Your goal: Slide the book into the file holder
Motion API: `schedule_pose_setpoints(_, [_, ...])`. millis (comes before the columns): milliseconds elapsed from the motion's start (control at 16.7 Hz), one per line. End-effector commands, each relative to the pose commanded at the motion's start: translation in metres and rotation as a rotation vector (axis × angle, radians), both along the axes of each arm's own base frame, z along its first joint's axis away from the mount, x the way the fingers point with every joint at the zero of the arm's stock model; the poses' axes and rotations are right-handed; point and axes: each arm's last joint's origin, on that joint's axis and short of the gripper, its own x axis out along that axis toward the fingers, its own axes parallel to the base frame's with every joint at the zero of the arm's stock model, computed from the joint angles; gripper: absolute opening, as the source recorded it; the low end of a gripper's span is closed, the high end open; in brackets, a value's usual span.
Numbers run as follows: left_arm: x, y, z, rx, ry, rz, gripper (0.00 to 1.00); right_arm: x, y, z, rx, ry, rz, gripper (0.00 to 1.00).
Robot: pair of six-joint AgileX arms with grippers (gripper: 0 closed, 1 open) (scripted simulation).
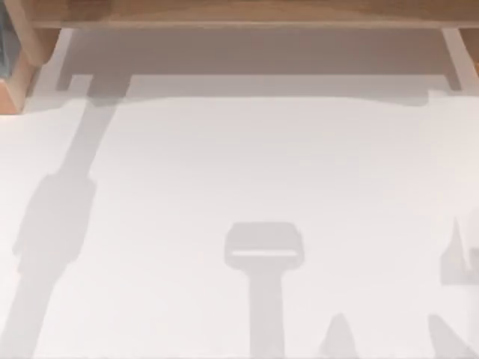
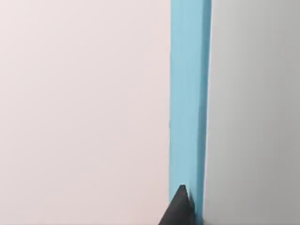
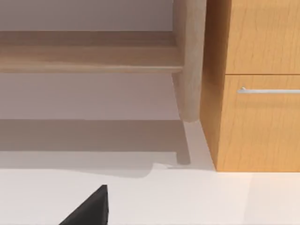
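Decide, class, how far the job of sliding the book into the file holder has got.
Done: nothing I can confirm. In hand: the left tool sits against a light blue flat strip, probably the book's edge; whether it grips it is unclear. The right tool hangs above the white table, facing a wooden drawer cabinet. Left: apparently the whole slide itself.

Shelf (image 1: 239, 11) along table (image 1: 239, 187) far edge; drawer cabinet (image 3: 253, 84) beside shelf post (image 3: 190, 56).

L gripper: one dark fingertip (image 2: 180, 208) showing in L wrist view, pointing up-frame. R gripper: one dark fingertip (image 3: 91, 208) poking into R wrist view, hanging above the surface.
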Motion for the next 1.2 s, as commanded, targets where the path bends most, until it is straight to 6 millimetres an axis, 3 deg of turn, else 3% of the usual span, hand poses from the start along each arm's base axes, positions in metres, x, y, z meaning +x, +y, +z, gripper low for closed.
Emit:
schedule_pose_setpoints(180, [-0.004,0.094,-0.005,0.121,-0.19,0.101,0.0,0.0,0.0,0.0,0.0,0.0,0.0,1.0])
schedule_pose_setpoints(360, [-0.029,0.18,-0.02,0.324,-0.322,0.224,0.0,0.0,0.0,0.0,0.0,0.0,0.0,1.0])
schedule_pose_setpoints(660, [-0.088,0.287,-0.08,0.708,-0.265,0.426,0.0,0.0,0.0,0.0,0.0,0.0,0.0,1.0])
schedule_pose_setpoints(840, [-0.124,0.33,-0.139,0.881,-0.068,0.512,0.0,0.0,0.0,0.0,0.0,0.0,0.0,1.0])
schedule_pose_setpoints(960, [-0.147,0.349,-0.184,0.965,0.107,0.536,0.0,0.0,0.0,0.0,0.0,0.0,0.0,1.0])
schedule_pose_setpoints(1200, [-0.183,0.353,-0.271,1.098,0.453,0.466,0.0,0.0,0.0,0.0,0.0,0.0,0.0,1.0])
